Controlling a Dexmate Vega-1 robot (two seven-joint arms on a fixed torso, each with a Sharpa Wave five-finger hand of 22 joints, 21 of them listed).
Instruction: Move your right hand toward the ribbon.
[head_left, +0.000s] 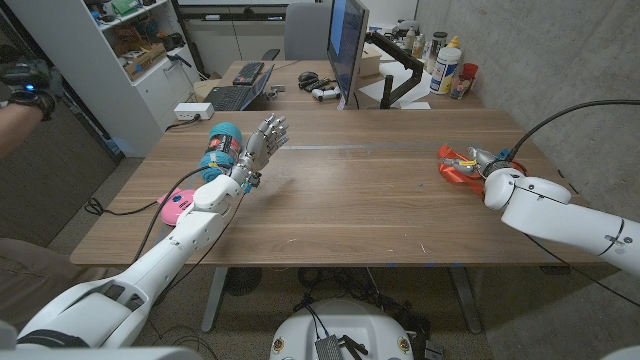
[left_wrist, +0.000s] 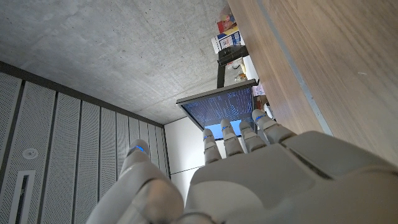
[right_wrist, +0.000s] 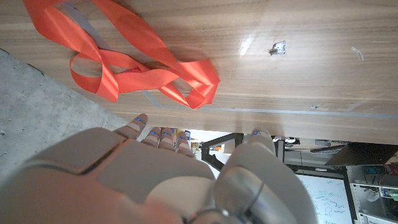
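Head view, far left: a person's hand (head_left: 25, 80) with a dark strap on it pokes in at about 10 o'clock, off past the table edge.
Shelving: white shelf unit (head_left: 140, 50) behind the table at about 11 o'clock, stuffed with odds and ends.
Pink thing: a flat pink object (head_left: 178, 206) sits on the table (head_left: 350, 200) at 9 o'clock, just beside the left forearm.
Teal thing: a teal and pink roll-shaped object (head_left: 222, 147) sits just left of the left hand, close enough that I can't tell if they touch.
Left hand: left hand (head_left: 262, 140) is raised above the tabletop at about 10 o'clock, fingers straight and a bit apart, nothing in it. From the left wrist view the left hand (left_wrist: 261, 168) looks the same, fingers (left_wrist: 239, 134) side by side and reaching out, thumb off on its own.
Back desk: second desk at 12 o'clock with a keyboard (head_left: 232, 97), a lit monitor (head_left: 347, 45) and some bottles (head_left: 447, 68).
Ribbon: the red ribbon (head_left: 458, 165) lies in a loose loopy heap on the table at about 3 o'clock, near the right-hand edge. Right wrist view shows the ribbon (right_wrist: 134, 59) flat on the wood, loops spread out.
Right hand: right hand (head_left: 497, 172) is just beside the ribbon, mostly in view in front of its own wrist. In the right wrist view the right hand (right_wrist: 168, 180) hangs near the ribbon with fingertips (right_wrist: 163, 134) short of it, fingers lined up close together, thumb apart, holding nothing.
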